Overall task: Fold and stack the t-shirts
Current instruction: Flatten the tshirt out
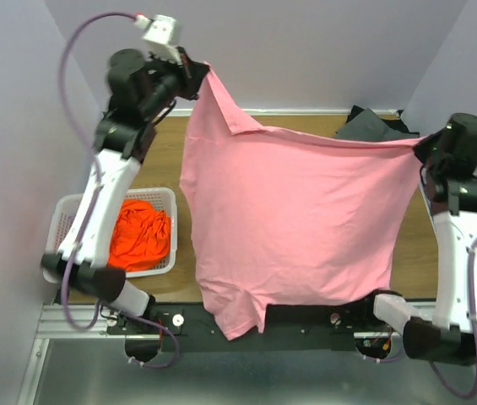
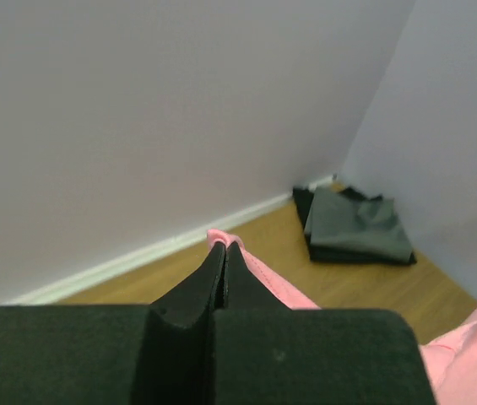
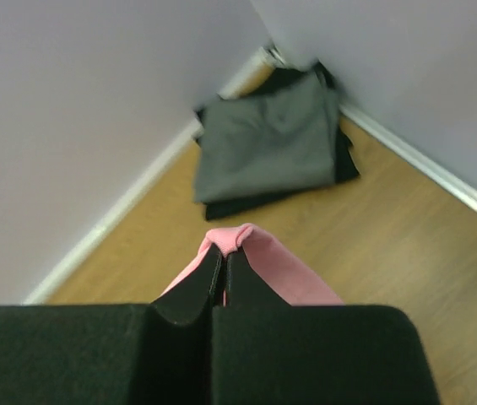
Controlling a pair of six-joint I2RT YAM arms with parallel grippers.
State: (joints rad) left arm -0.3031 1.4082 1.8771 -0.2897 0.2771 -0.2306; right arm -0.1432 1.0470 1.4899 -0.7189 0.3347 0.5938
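The light pink t-shirt (image 1: 293, 219) hangs spread out above the table, held up by two corners. My left gripper (image 1: 197, 74) is shut on its upper left corner, seen as pink cloth (image 2: 259, 274) at the fingertips in the left wrist view. My right gripper (image 1: 421, 145) is shut on the upper right corner, a pink fold (image 3: 259, 253) in the right wrist view. Folded dark grey/black t-shirts (image 1: 377, 125) lie stacked in the far right corner, also in the left wrist view (image 2: 356, 226) and the right wrist view (image 3: 272, 143). The bright orange t-shirt (image 1: 141, 234) lies crumpled in the basket.
The white slotted basket (image 1: 164, 198) stands at the left near edge beside the left arm. Lilac walls close in the wooden table (image 1: 164, 160) at the back and both sides. The hanging shirt hides most of the tabletop.
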